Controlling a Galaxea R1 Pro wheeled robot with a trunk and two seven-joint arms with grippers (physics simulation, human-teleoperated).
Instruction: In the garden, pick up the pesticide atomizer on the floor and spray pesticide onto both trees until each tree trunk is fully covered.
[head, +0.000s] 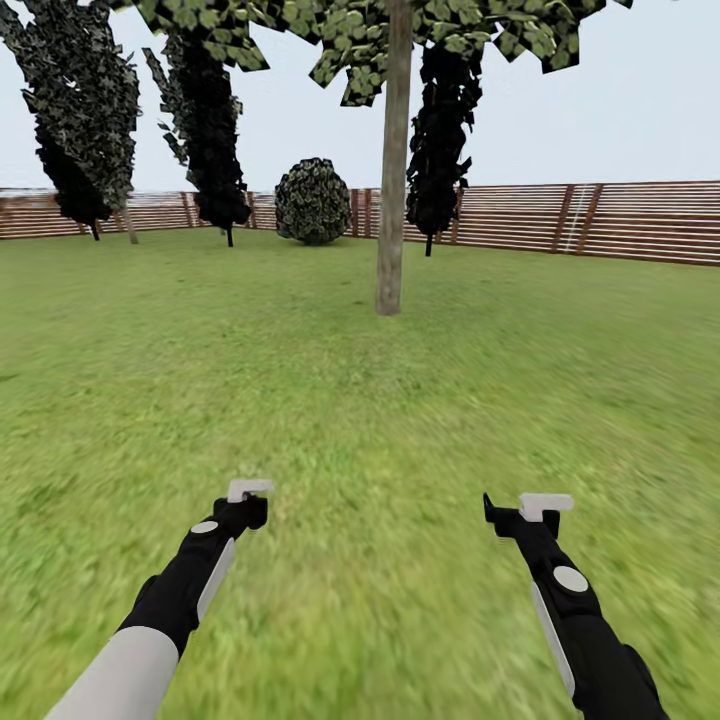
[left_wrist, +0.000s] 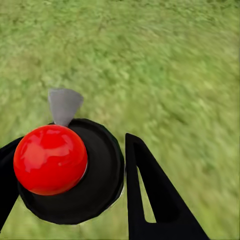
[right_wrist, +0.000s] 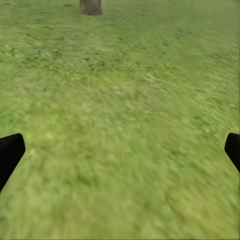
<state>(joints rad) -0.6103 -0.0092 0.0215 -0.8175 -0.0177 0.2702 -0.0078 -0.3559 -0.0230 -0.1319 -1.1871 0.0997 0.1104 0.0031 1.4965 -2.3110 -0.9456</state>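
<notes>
The sprayer (left_wrist: 70, 175), a black body with a red knob on top, sat between the fingers of the left hand (head: 247, 500), which looked clamped on it. The right hand (head: 530, 508) was spread wide with nothing in it. The tree trunk (head: 392, 200) stood at 12 o'clock across the grass (head: 360, 420), well apart. I'd say pickup's done; next it needs to drive closer and aim the nozzle at the trunk.

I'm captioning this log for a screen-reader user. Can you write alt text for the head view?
Two black robot arms reach forward over a green lawn, the left gripper and right gripper held low above the grass. Straight ahead stands a tree trunk, with a round bush, darker trees and a slatted wooden fence behind it.
</notes>
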